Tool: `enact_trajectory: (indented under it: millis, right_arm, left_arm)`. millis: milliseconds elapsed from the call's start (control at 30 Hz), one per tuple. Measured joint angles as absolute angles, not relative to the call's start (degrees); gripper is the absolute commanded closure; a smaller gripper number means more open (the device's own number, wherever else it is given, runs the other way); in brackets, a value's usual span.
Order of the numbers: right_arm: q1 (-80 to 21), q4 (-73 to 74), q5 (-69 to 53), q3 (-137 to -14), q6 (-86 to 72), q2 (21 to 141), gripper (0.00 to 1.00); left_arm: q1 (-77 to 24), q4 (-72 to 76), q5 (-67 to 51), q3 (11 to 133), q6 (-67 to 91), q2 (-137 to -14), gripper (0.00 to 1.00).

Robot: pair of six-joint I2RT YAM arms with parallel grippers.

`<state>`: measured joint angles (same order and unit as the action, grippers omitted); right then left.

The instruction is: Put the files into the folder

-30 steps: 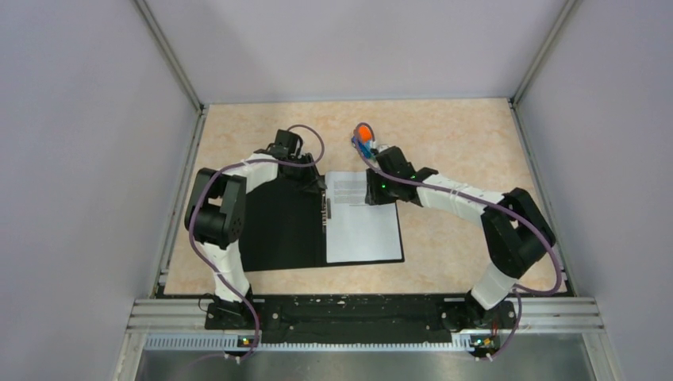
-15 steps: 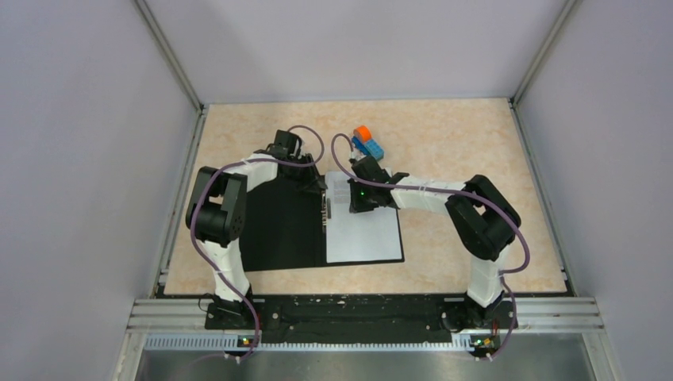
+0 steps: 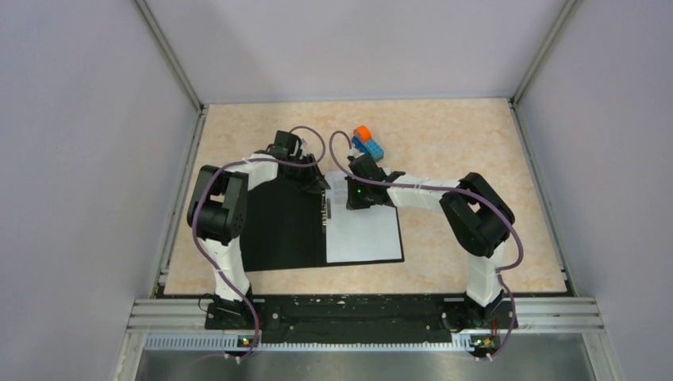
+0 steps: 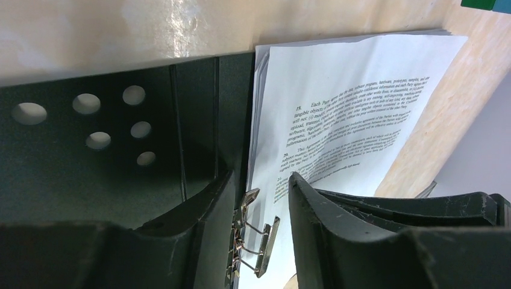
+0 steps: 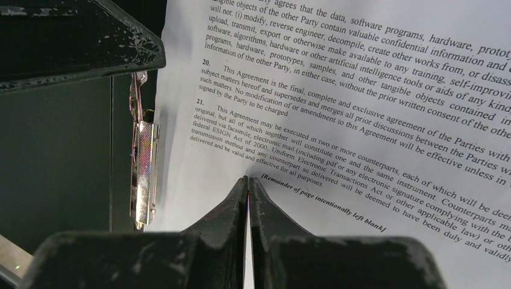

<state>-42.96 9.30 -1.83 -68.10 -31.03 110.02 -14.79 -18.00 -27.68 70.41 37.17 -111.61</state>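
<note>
The folder lies open, black inside up, with its metal clip at the spine. The files, white printed sheets, lie on its right half next to the clip. My left gripper is open at the top of the spine. In the left wrist view its jaws straddle the raised clip lever, with the sheets beyond. My right gripper is shut and empty, its tips down on the top sheet, just right of the clip.
A small blue-and-orange group of toy bricks stands on the tan table just behind the right gripper. Grey walls close in the table on three sides. The arm bases sit on the black rail at the near edge.
My right gripper has moved left from beside the toy bricks onto the upper left part of the sheets, near the clip. The left arm has barely moved.
</note>
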Motion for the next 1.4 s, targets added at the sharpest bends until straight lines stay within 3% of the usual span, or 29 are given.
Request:
enact_trajectory:
  millis: [667,1067,1400]
  right_arm:
    - [-43.0,9.3,-1.6,-68.4,-31.4,110.3,0.97]
    - [-43.0,9.2,-1.6,-68.8,-31.6,110.6,0.97]
    - [-43.0,9.2,-1.6,-68.8,-31.7,110.7,0.97]
  left_arm:
    - [-14.7,-15.8,-34.0,69.8,37.1,-111.7,0.57]
    - [-14.8,-13.3,-36.4,63.6,37.3,-105.3,0.57]
    - [-16.1,-11.2,-37.5,57.7,37.4,-101.4,0.47]
